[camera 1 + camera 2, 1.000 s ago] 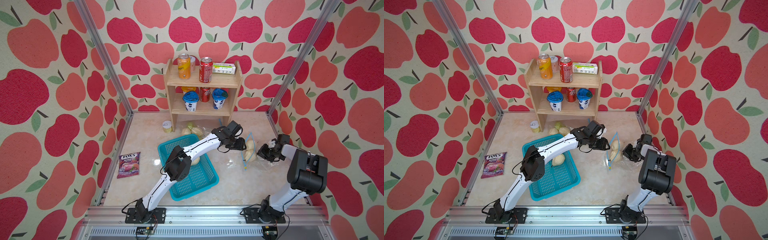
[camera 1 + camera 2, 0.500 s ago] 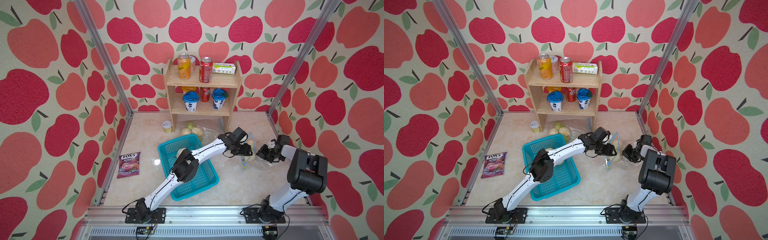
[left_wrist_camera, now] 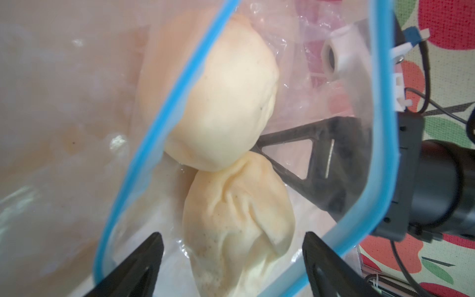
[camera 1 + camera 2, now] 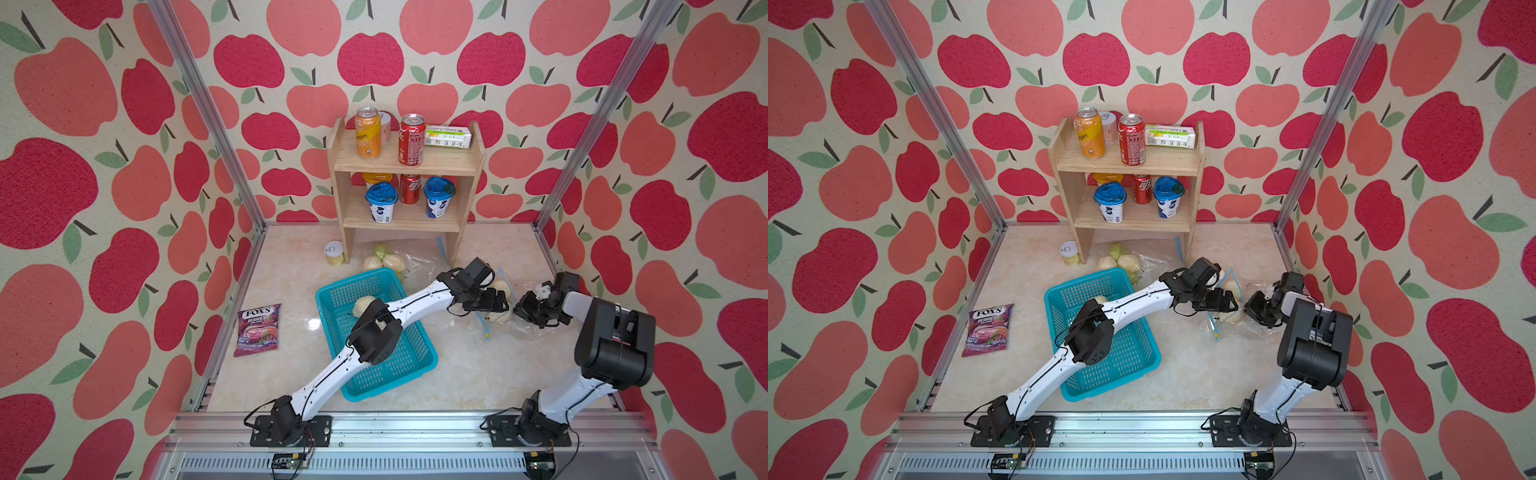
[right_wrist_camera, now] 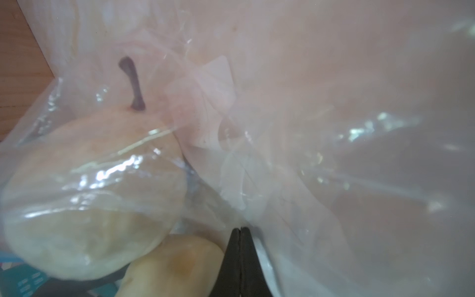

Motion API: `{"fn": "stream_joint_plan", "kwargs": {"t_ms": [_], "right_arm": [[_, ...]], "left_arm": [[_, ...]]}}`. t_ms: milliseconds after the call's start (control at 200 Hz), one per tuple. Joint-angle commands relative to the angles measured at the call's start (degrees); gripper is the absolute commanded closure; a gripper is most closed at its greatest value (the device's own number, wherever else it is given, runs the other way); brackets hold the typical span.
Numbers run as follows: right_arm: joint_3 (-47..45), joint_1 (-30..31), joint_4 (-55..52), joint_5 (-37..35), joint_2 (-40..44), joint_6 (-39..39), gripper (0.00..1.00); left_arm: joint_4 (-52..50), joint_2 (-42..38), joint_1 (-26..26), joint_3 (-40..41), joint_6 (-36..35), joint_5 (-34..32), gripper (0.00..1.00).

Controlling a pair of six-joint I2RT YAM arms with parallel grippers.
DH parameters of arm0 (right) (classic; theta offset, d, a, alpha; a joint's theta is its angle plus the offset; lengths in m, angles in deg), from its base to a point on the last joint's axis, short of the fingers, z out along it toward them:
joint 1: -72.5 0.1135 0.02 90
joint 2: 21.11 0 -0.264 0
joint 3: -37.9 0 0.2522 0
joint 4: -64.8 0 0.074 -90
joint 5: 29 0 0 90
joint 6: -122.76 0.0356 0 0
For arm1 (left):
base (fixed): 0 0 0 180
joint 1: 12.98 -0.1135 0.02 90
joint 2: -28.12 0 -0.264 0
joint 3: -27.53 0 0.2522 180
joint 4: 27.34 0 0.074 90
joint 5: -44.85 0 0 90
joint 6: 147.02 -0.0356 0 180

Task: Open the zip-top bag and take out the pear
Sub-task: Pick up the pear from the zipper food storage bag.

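Observation:
The clear zip-top bag (image 4: 524, 328) with a blue zip rim (image 3: 164, 123) lies at the right of the floor, its mouth gaping toward my left arm. Two pale yellow pears sit inside it. My left gripper (image 3: 232, 235) is open inside the mouth, one finger on each side of the nearer pear (image 3: 239, 205); the other pear (image 3: 223, 102) lies just beyond it. In both top views the left gripper (image 4: 498, 303) (image 4: 1229, 301) is at the bag's mouth. My right gripper (image 5: 240, 228) is shut on the bag's plastic at the far end (image 4: 521, 309), beside a stemmed pear (image 5: 90, 205).
A blue basket (image 4: 399, 374) with one pear (image 4: 363, 305) in it lies under my left arm. A wooden shelf (image 4: 405, 162) with cans and cups stands at the back, a second bag of pears (image 4: 390, 262) at its foot. A sweets packet (image 4: 257, 328) lies left.
My left gripper has moved right, into the bag's mouth, and its jaws have spread wider. The right gripper has stayed shut on the bag in the same place.

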Motion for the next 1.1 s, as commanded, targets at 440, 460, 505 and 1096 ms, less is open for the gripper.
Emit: {"fn": "stream_joint_plan", "kwargs": {"t_ms": [440, 460, 505, 1096], "right_arm": [[-1.7, -1.1, 0.8, 1.8, 1.2, 0.1, 0.97], [-1.8, -1.1, 0.9, 1.9, 1.2, 0.1, 0.97], [-2.0, -1.1, 1.2, 2.1, 1.1, 0.3, 0.97], [-2.6, -2.0, 2.3, 0.8, 0.6, 1.3, 0.98]], "left_arm": [[2.5, 5.4, 1.1, -1.7, 3.0, 0.6, 0.15], [2.5, 5.6, 1.1, -1.7, 3.1, 0.8, 0.18], [2.5, 6.1, 1.0, -1.8, 3.4, 1.1, 0.28], [0.5, -22.4, 1.0, 20.7, -8.7, -8.9, 0.42]]}}
